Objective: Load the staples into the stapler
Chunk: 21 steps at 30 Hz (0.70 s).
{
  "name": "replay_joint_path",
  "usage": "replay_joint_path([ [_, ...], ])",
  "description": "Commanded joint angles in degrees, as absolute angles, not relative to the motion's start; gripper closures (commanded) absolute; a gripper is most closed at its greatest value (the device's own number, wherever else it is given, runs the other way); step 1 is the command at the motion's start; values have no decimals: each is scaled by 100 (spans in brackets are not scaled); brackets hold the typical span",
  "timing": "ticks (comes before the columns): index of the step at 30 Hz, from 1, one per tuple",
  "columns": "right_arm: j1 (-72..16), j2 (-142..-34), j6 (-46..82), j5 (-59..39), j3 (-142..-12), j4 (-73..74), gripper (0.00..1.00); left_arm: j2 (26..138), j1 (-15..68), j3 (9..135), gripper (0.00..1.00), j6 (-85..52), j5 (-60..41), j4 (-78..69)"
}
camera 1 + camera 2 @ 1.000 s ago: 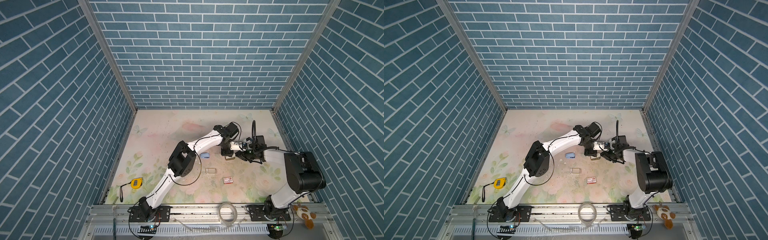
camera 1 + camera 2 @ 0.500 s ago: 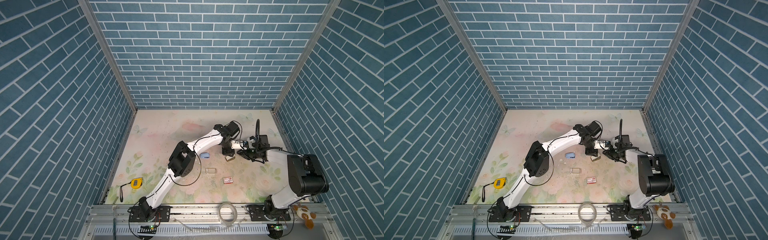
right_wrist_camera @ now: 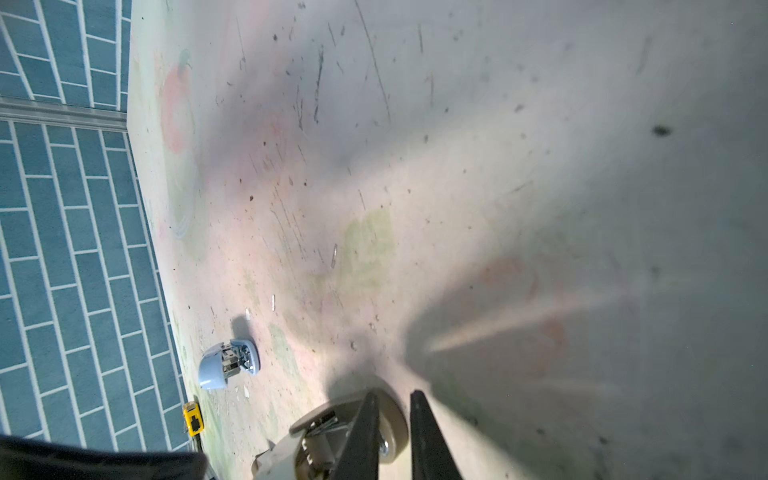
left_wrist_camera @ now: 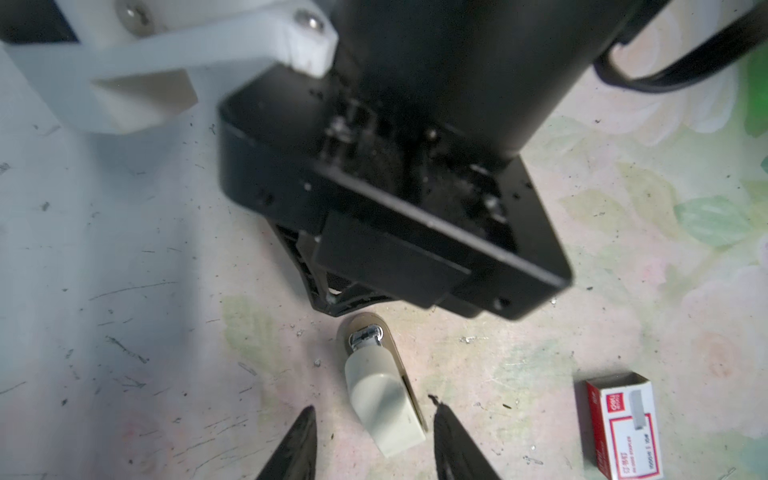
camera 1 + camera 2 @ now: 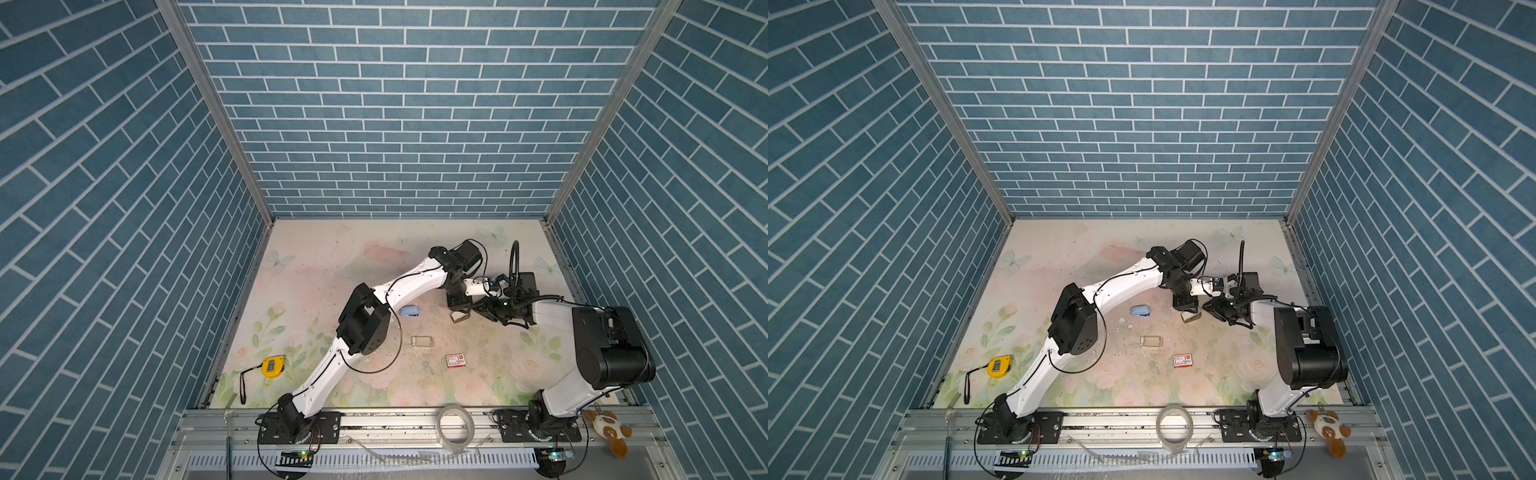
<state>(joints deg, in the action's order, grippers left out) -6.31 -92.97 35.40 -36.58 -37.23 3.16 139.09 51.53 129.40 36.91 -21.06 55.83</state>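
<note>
**Inspector:** How is the left gripper (image 4: 374, 417) found?

**Recorder:** Its jaws are seen apart at the lower edge of the left wrist view. The beige stapler (image 4: 384, 409) lies between the fingertips (image 4: 305, 422). A few seconds ago these jaws were together.

**Inspector:** And the right gripper (image 3: 394, 400)?

**Recorder:** Its jaws are drawn almost together at the lower middle of the right wrist view, with only a narrow slit left. The stapler's rounded base is seen just behind them. Whether its rim is pinched cannot be told.

**Inspector:** Has the stapler been shifted?

**Recorder:** No. It is found at the same spot on the table (image 5: 332, 266), right of centre in both top views.

**Inspector:** Staples?

**Recorder:** A thin silvery sliver (image 3: 334, 255) is noted on the table, well apart from the stapler. It is too small to be identified.
</note>
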Motion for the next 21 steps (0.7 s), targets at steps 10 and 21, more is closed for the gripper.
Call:
replay_joint_path([
  [10,-612,-9599,3709,-4085,-3476,580,86,13573,5187,12570,48,3595,-2090,5533],
  [21,-636,-9239,3777,-4093,-3089,497,89,13669,5194,12661,48,3610,-2153,5511],
])
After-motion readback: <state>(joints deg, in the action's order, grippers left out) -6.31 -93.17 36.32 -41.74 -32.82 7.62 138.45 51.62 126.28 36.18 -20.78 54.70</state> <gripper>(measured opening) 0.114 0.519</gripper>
